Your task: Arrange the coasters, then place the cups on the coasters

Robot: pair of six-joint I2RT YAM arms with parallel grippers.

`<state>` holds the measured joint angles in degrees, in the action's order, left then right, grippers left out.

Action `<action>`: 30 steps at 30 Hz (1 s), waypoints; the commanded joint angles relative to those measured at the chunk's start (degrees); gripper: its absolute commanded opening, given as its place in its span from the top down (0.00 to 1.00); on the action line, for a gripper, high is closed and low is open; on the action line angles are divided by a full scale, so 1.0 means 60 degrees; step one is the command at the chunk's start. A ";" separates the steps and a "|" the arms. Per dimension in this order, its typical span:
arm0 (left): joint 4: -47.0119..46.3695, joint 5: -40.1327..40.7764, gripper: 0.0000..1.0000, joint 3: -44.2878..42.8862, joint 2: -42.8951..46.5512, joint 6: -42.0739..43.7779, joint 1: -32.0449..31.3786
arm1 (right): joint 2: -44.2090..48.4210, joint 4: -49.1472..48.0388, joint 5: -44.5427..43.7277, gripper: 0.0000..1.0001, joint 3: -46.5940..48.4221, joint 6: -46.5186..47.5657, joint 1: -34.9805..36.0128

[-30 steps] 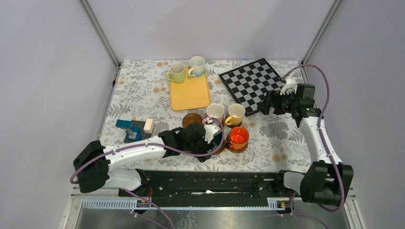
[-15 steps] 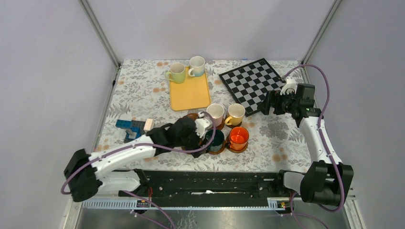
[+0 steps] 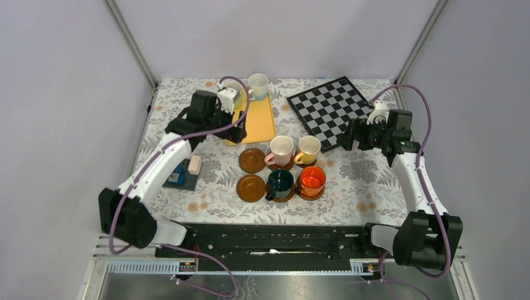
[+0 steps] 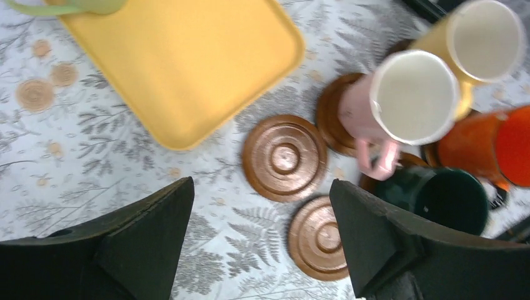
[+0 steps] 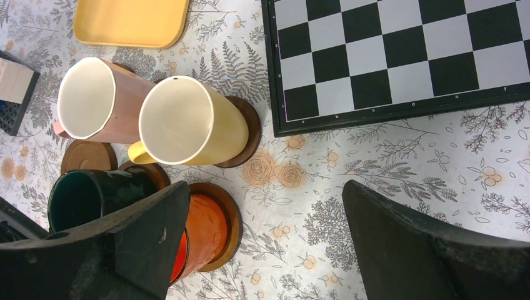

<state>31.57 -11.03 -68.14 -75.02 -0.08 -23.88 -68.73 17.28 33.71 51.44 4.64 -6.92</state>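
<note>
Your left claw point(image 4: 261, 187) gapes wide, empty, over a corner of the yellow tray point(image 4: 181, 62); right claw point(image 5: 265, 187) wide, empty, beside the chessboard point(image 5: 400, 50) edge.

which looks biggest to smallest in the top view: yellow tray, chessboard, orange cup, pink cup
1. chessboard
2. yellow tray, though part of it is covered
3. orange cup and pink cup: these look about alike, so they are not ranked

The top view looks steeply down from behind the near edge of the table point(image 3: 375, 181), taking it all in. Both wrist views face down from close above, sharing the pink cup point(image 4: 400, 100) and yellow cup point(image 5: 187, 125), which sit mid-frame in the top view
</note>
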 commanded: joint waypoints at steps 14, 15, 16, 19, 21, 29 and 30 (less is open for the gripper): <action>0.1086 -0.1572 0.07 -0.6719 -0.6431 0.4325 0.3304 | 0.0161 -0.0024 0.0240 0.02 0.0012 0.0195 -0.0034; 0.0957 -0.1474 0.07 -0.6839 -0.6632 0.4366 0.3357 | 0.0165 -0.0016 0.0246 0.02 0.0011 0.0211 -0.0034; 0.0893 -0.1499 0.07 -0.6995 -0.6829 0.4498 0.3419 | 0.0167 -0.0022 0.0225 0.02 0.0022 0.0230 -0.0037; 0.0868 -0.1691 0.07 -0.7419 -0.7461 0.5149 0.3597 | 0.0154 -0.0019 0.0210 0.02 0.0007 0.0223 -0.0034; 0.0975 -0.1833 0.07 -0.7691 -0.7819 0.5609 0.3679 | 0.0127 -0.0022 0.0224 0.02 0.0011 0.0194 -0.0034; 0.0788 -0.2108 0.09 -0.8755 -0.9045 0.6067 0.3817 | 0.0051 -0.0020 0.0229 0.02 0.0009 0.0204 -0.0034; 0.0753 -0.2131 0.09 -0.8834 -0.9158 0.6113 0.3807 | 0.0045 -0.0012 0.0215 0.02 -0.0001 0.0216 -0.0032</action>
<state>38.06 -20.58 -116.60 -128.42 33.47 -1.50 -68.73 17.50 34.02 51.44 5.15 -6.92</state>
